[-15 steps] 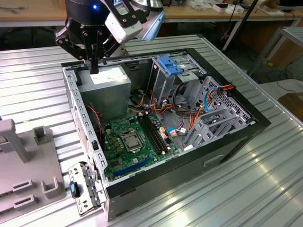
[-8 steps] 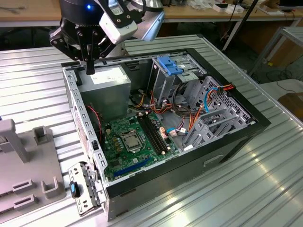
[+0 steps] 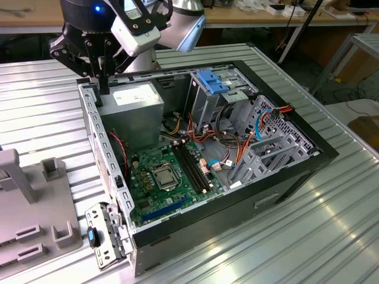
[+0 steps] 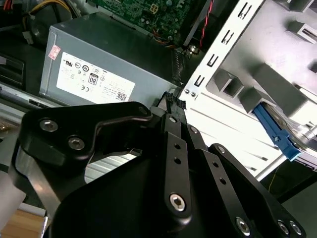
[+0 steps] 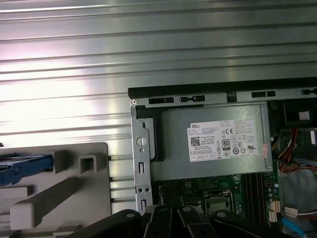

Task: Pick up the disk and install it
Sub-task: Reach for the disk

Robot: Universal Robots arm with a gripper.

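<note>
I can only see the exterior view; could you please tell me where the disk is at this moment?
Observer: In the first wrist view, the disk lies in the grey holder beside the computer case.
Operator: Thank you. Is the gripper holding anything?
Observer: No. In the second wrist view, the gripper is shut and empty, with its tips near a corner of the power supply.
Operator: Is it close to the disk?
Observer: No. The second wrist view shows the case's metal rail between the gripper and the disk.
</note>
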